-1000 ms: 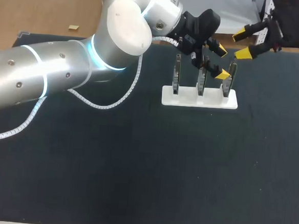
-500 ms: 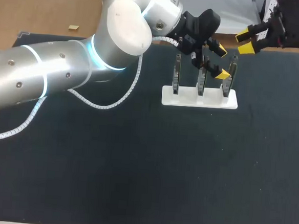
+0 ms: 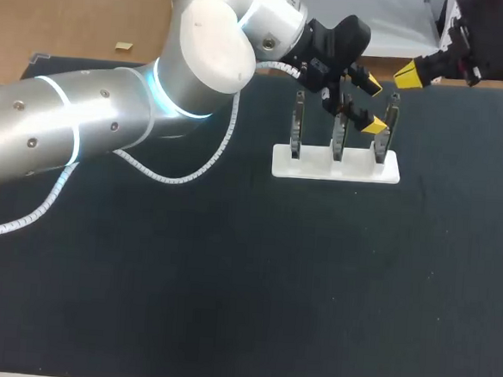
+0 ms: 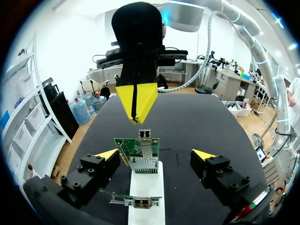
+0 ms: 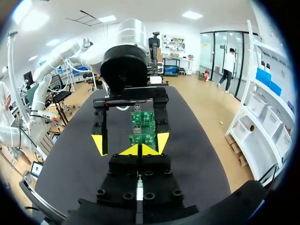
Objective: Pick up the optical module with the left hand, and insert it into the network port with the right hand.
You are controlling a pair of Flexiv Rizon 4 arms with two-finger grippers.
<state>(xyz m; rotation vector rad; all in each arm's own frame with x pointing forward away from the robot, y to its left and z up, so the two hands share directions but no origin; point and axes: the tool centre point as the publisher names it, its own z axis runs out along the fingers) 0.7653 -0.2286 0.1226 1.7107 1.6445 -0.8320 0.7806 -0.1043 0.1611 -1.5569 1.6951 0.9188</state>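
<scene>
Centre-right, a white stand (image 3: 335, 167) is holding three cards (image 3: 337, 136). We are finding the left tool (image 3: 373, 104) wide open, empty, flanking one card's network port (image 4: 143, 157). Upper right, the right tool (image 3: 410, 74) is sitting pinched closed, empty. Optical module: we cannot tell.

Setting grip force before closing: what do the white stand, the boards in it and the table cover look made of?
White stand: likely matte white plastic; smooth, uniform, no glint. Boards: green circuit board laminate carrying a silvery metal cage with a grid pattern. Table cover: black matte fabric or mat, faintly speckled; which, I cannot tell.
</scene>
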